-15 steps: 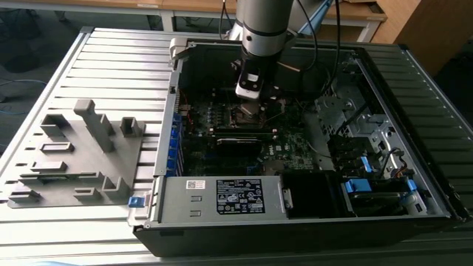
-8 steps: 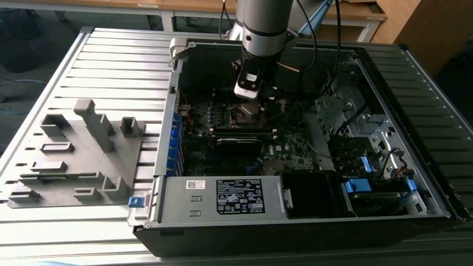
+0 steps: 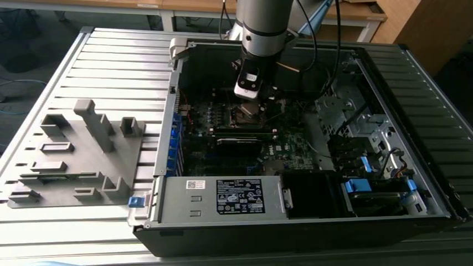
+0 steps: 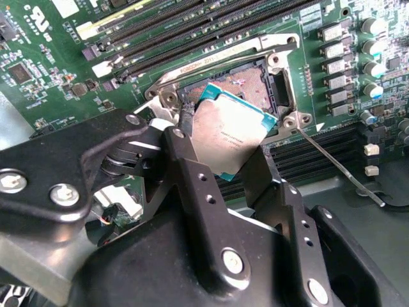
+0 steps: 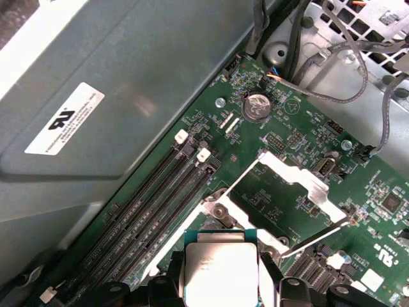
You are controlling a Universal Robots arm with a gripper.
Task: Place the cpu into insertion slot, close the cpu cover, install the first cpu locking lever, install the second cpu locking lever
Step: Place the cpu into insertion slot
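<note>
Right now my fingers [image 4: 192, 182] are clamped on the cpu [image 4: 233, 137], one pressed on each of two opposite edges, with its grey metal top showing between them. The chip hangs tilted, one corner low over the near edge of the insertion slot [image 4: 250, 82]. I cannot tell whether that corner touches the silver rim. Part of the slot's brownish centre lies bare past the chip's far edge.

In the first wrist view the cpu cover [image 5: 317, 190] stands open, hinged back off the slot, so the opening is free. One locking lever [image 4: 340, 166], a thin wire, slants out from the slot's corner, clear of the chip's edges. Long black memory slots [image 4: 185, 32] run along the slot's far side.

In the exterior view my arm [image 3: 262, 22] reaches down into the open computer case [image 3: 296, 230], with free room around it above the board. The case lies on the slatted bench [image 3: 111, 55]. A grey fixture block [image 3: 74, 149] stands toward the bench's edge at the exterior view's left, just beside the case's side wall.
</note>
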